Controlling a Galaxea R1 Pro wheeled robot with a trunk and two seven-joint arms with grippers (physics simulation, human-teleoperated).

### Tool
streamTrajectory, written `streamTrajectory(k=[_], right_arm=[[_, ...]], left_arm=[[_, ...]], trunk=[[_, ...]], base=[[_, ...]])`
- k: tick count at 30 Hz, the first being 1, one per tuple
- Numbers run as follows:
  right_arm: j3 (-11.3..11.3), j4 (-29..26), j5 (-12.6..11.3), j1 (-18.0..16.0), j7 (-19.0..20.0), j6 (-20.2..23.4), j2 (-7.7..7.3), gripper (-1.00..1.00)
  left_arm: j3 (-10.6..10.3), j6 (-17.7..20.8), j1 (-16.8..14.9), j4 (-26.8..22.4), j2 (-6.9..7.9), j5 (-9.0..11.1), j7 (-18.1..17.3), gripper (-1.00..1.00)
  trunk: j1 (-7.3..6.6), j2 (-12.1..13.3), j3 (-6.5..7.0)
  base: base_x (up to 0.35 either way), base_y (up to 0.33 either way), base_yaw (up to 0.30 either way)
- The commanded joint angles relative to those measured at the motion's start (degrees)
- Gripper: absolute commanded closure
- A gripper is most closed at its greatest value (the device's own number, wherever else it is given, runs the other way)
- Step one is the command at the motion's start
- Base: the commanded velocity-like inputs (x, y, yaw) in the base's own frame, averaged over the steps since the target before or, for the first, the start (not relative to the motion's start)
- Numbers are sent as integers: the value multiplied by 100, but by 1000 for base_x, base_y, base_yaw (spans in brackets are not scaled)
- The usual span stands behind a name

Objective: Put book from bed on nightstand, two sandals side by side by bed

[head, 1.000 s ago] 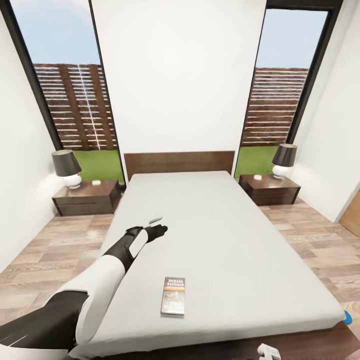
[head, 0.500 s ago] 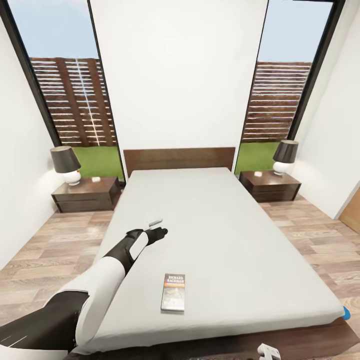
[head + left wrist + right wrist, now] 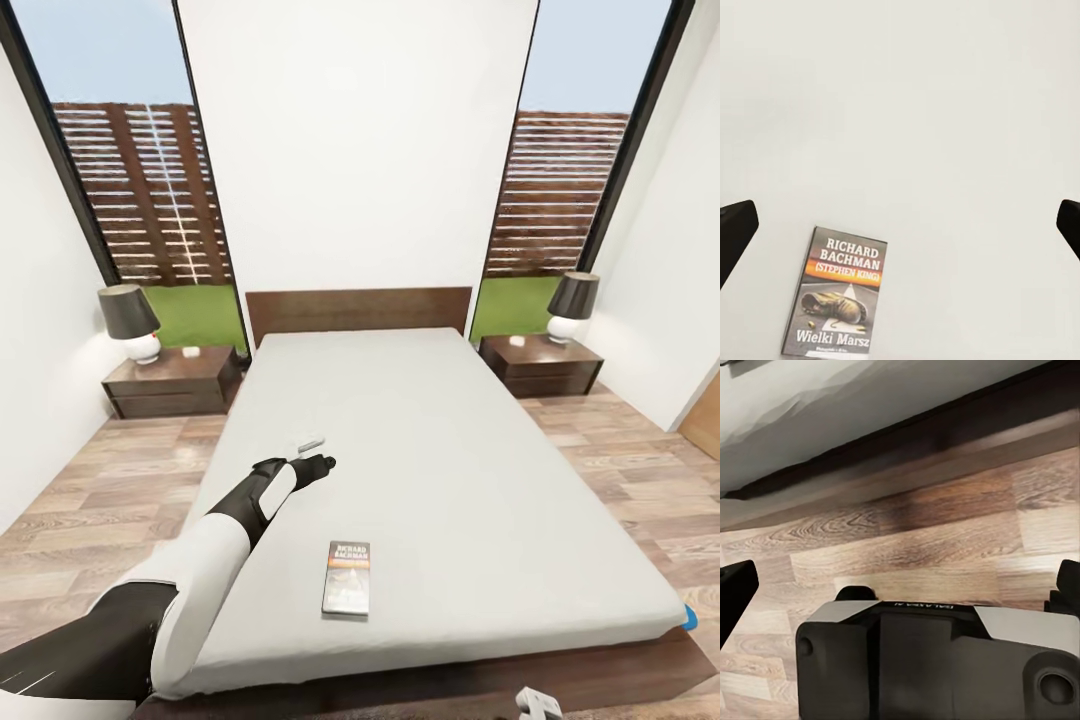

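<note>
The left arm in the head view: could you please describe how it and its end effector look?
The left arm has a glossy white shell along the forearm and a black upper segment near the shoulder. A black wrist section with a white panel leads to the left end effector, which has two black fingers. No cables or markings are visible.

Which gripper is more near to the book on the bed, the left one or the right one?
The left. The left gripper hovers open over the bed, just beyond the book toward the headboard. The right gripper hangs low off the bed's foot, above the floor.
</note>
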Motion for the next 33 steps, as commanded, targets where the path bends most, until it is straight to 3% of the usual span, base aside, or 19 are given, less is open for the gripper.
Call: streamTrajectory(k=[1, 7, 13, 16, 20, 23, 33], right_arm=[[40, 12, -62, -9, 31, 25, -1, -100], [40, 12, -61, -9, 64, 25, -21, -100], [40, 12, -57, -9, 176, 32, -289, -100], [40, 12, -59, -9, 678, 35, -441, -100], [40, 12, -56, -9, 1950, 30, -517, -100], [40, 12, -60, -9, 2179, 25, -527, -100], [40, 12, -61, -9, 2247, 25, -530, -100]], left_arm=[[7, 32, -3, -10, -3, 57, 37, -100], [7, 33, -3, -6, -3, 60, 37, -100], [5, 39, -3, -4, -3, 60, 35, -100], [6, 41, -3, -4, -3, 60, 30, -100], [5, 48, -3, -4, -3, 60, 28, -100], [5, 50, -3, -6, -3, 60, 28, -100], [1, 51, -3, -5, -3, 60, 28, -100]], trunk=[[3, -13, -22], [3, -13, -76], [3, -13, -129], [3, -13, -156], [3, -13, -192], [3, -13, -219], [3, -13, -309]], base=[[0, 0, 0], [0, 0, 0], [0, 0, 0], [0, 0, 0], [0, 0, 0], [0, 0, 0], [0, 0, 0]])
